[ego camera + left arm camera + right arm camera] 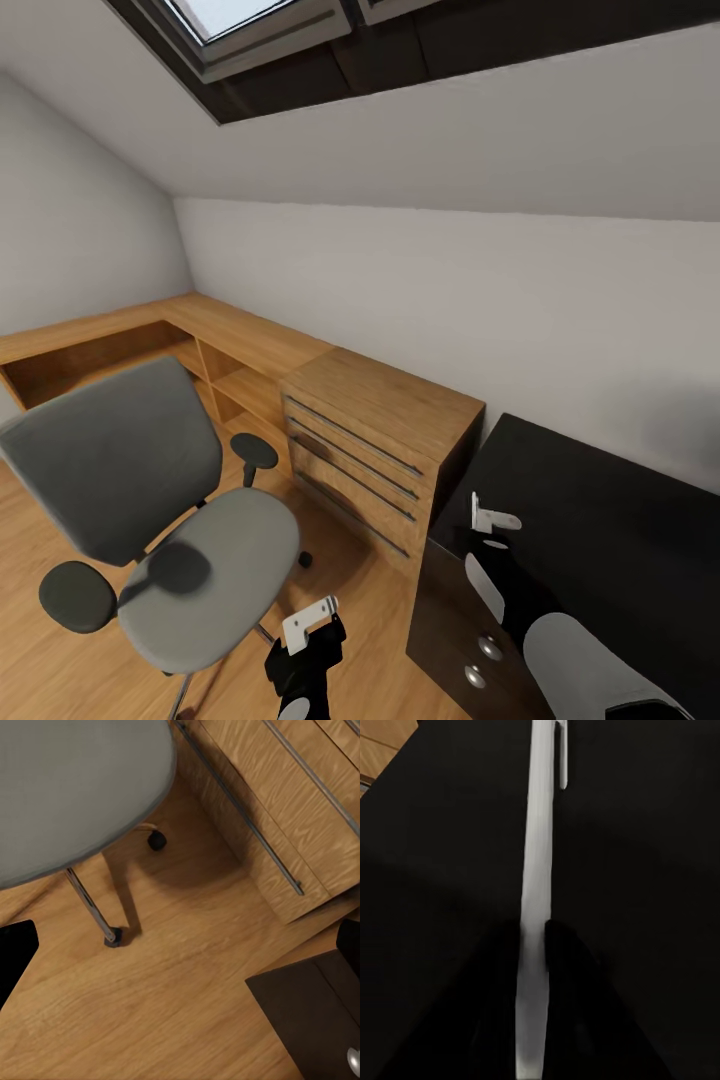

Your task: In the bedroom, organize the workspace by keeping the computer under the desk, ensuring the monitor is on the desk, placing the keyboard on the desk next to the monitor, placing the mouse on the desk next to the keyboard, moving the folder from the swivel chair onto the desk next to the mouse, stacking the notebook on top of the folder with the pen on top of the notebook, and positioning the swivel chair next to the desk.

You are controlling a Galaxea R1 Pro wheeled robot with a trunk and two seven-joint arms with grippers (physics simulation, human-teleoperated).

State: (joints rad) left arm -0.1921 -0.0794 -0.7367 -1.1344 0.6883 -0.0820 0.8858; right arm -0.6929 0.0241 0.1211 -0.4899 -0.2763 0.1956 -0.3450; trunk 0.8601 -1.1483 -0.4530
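My right gripper [490,520] hovers over the near left corner of the glossy black desk [600,500], shut on the pen [534,870]. The pen is a thin pale stick with a clip, lying along the dark fingers [574,1020] above the desk top [645,870]. The grey swivel chair [200,570] stands at the left on the wooden floor, its seat [75,787] bare. My left gripper [305,650] hangs open beside the chair, high over the floor, its fingertips [15,960] wide apart. The computer, monitor, keyboard, mouse, folder and notebook are out of view.
A light wooden drawer chest [370,440] stands between the chair and the desk, joined to a low wooden shelf unit [200,340] along the walls. The desk's black drawer unit [315,1012] is close to my left gripper. A sloped ceiling with a skylight [250,20] hangs overhead.
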